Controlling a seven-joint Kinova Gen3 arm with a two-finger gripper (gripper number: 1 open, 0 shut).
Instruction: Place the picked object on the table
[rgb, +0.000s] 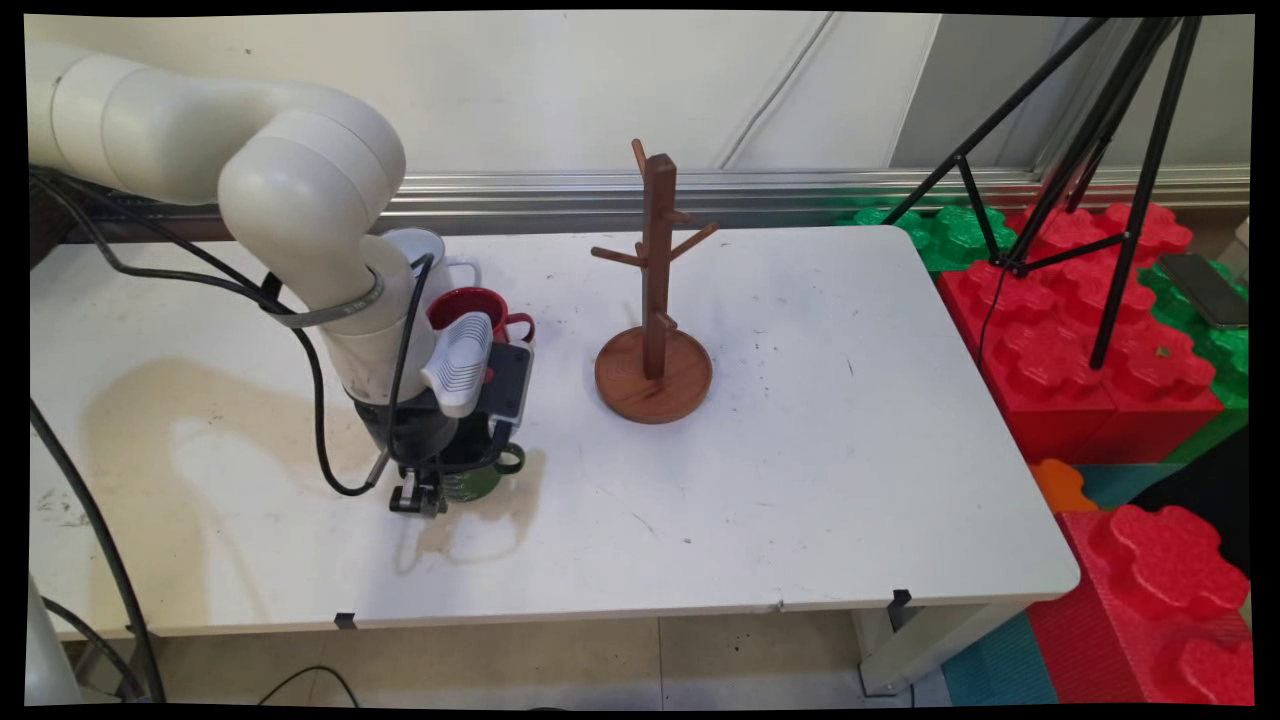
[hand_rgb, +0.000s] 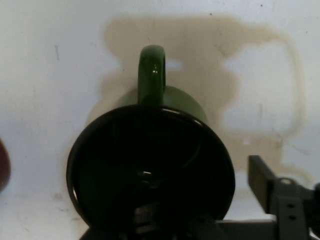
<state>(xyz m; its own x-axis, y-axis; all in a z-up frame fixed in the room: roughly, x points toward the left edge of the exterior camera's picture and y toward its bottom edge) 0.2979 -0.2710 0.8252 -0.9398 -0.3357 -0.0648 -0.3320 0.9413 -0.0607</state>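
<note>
A dark green mug (hand_rgb: 150, 165) stands upright on the white table (rgb: 800, 450), its handle (hand_rgb: 151, 75) pointing away from the hand in the hand view. My gripper (rgb: 436, 490) is low over the mug (rgb: 492, 474) and straddles its rim. One black finger (hand_rgb: 262, 176) is outside the mug wall, apart from the rim. The other reaches down into the dark inside of the mug. The gripper (hand_rgb: 205, 200) is open and holds nothing.
A red mug (rgb: 478, 305) and a white mug (rgb: 432, 250) stand just behind the arm. A wooden mug tree (rgb: 655, 300) on a round base stands mid-table. Tripod legs (rgb: 1100, 200) and red and green foam blocks (rgb: 1080, 340) lie past the right edge.
</note>
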